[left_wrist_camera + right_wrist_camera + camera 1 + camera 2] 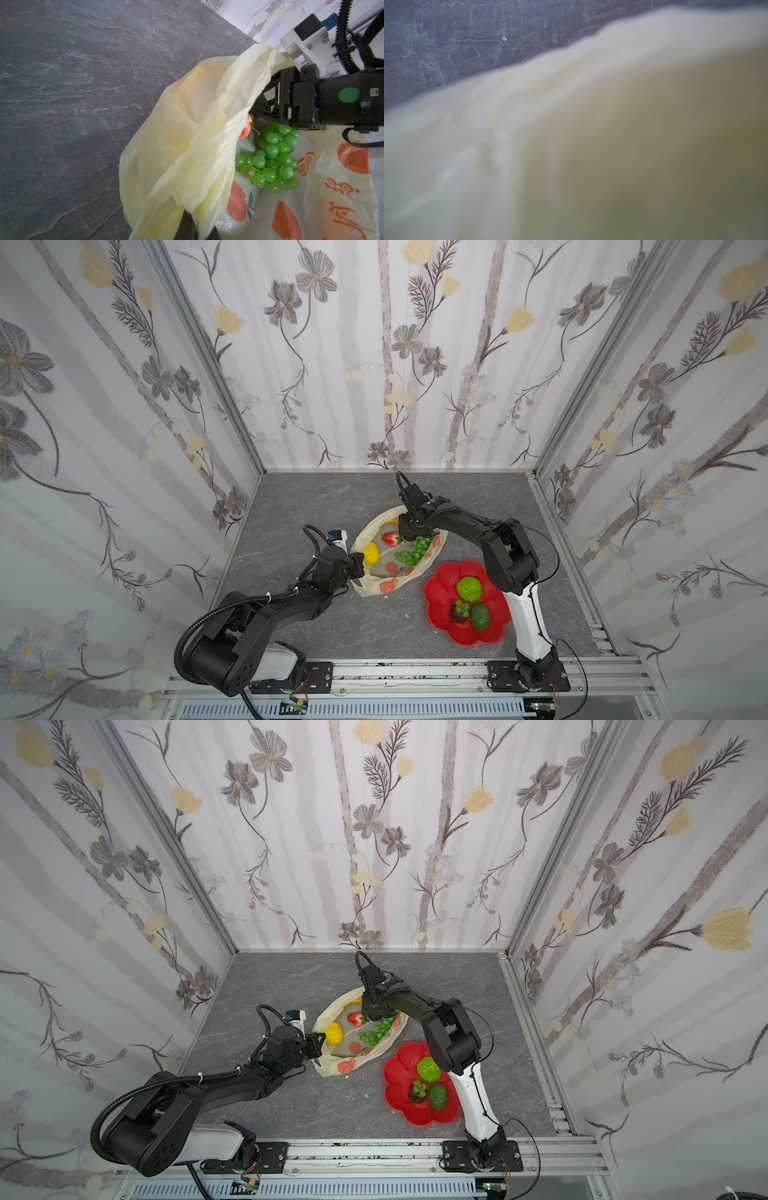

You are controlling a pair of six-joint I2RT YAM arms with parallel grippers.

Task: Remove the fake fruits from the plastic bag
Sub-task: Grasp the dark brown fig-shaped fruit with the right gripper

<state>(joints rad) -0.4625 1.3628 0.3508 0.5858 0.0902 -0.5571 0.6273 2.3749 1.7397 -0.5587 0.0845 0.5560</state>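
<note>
The setting was a robot test booth. Floral-papered panels [374, 344] in aluminium framing [205, 352] walled a grey stone-look tabletop [316, 497], left arm [291, 605] and right arm [498, 547] bolted to its near rail [415, 672].

- The worktop [316, 614] [291, 1106] is a dark grey slab with pale, stone-like veins, walled on three sides.
- A bag [368, 587] [328, 1067] lies near its middle, crumpled. It is pale yellow with orange-red prints, and its mouth gapes upward.
- A red flower-shaped dish [440, 580] [395, 1065] sits flat on the worktop just beside the bag, toward the right front. Whether the two touch cannot be told.
- A tiny pale speck [406, 616] lies on the bare slab near the dish's left edge.
</note>
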